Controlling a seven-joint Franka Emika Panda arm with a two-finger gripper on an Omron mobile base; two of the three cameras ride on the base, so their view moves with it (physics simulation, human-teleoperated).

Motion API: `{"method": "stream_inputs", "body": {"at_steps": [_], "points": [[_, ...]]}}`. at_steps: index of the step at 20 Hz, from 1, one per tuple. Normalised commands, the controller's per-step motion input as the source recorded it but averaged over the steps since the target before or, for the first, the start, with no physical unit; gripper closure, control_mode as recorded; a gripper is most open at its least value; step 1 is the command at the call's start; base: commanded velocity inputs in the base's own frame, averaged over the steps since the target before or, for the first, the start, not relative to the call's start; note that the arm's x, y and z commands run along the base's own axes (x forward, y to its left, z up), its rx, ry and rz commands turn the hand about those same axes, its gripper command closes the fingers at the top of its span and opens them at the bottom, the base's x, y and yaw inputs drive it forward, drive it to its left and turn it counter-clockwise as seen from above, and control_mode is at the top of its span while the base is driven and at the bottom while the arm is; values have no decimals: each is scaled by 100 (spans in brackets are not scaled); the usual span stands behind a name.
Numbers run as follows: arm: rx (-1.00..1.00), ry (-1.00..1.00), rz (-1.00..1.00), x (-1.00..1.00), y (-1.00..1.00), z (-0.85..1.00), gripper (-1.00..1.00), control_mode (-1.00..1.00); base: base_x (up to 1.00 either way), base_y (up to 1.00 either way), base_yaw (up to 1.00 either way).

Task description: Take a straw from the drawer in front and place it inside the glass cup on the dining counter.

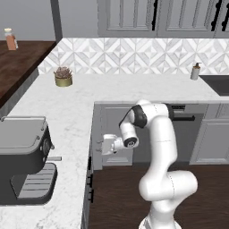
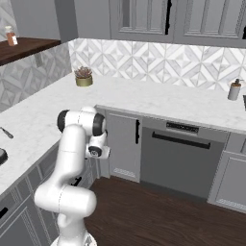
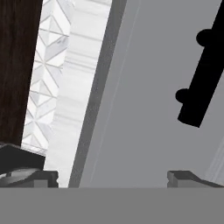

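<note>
**Jaws wide and empty at the cabinet corner, straw not yet in sight**

The gripper (image 1: 103, 145) was held low, out in front of the overhanging edge of the white marble tabletop (image 1: 76, 112), at the inner corner where the two runs of cabinets met. Its jaws stood wide apart with nothing between them; in the hand view the two finger tips (image 3: 186, 178) were seen far apart, facing a plain grey cabinet front (image 3: 144, 109) with a black bar handle (image 3: 203, 74) off to one side.

The straw could not be made out in any view, and no open drawer with a grey inside was seen; whether the panel faced by the hand was the drawer's front could not be told. The glass cup was likewise not made out.

Several risks were judged from this pose. The black handle lay well off the line between the jaws, so a closing there would likely have gripped nothing, or only grazed the panel. The hand was out in front of the tabletop's edge, so an upward move would have cleared the overhang. A wrong front might also have been pulled, since several similar grey fronts stood side by side. Later, so thin a straw could easily be missed or flicked away by such wide jaws.
</note>
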Motion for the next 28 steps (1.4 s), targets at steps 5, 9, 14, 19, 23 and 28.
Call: {"method": "stream_inputs", "body": {"at_steps": [5, 9, 14, 19, 23, 28], "points": [[-3, 0, -10, 15, 18, -14, -100, -100, 0, 0, 0], [-6, 3, -10, 33, 21, -13, -100, -100, 0, 0, 0], [-4, 6, -7, 44, 6, -15, -100, -100, 0, 0, 0], [-3, 9, -5, 35, 4, -33, -100, -100, 0, 0, 0], [0, 10, -3, 26, 17, -31, -100, -100, 0, 0, 0], [0, 7, 0, 40, 24, -32, -100, -100, 0, 0, 0]]}}
